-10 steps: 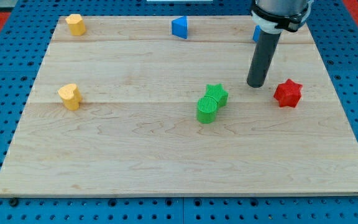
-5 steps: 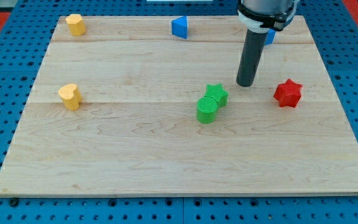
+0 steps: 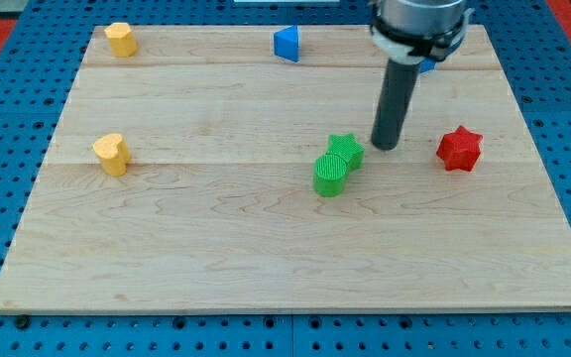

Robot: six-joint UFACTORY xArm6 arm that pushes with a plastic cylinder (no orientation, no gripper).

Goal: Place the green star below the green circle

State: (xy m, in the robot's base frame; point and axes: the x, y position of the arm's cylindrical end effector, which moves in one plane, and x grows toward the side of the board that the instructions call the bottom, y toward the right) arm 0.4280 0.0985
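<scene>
I carry no jaws, so nothing is held; my tip (image 3: pixel 385 147) sits just right of the green star (image 3: pixel 346 150), which touches the green circle (image 3: pixel 331 174); approach step, next I must nudge it round below.

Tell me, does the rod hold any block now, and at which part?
Nothing is held. My tip stands just right of the green star, with a small gap between them.

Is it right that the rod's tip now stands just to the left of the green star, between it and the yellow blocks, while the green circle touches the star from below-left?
Not quite. In the camera view, my tip stands just right of the green star, between it and the red star, not left. The green circle does touch the star from below-left.
</scene>
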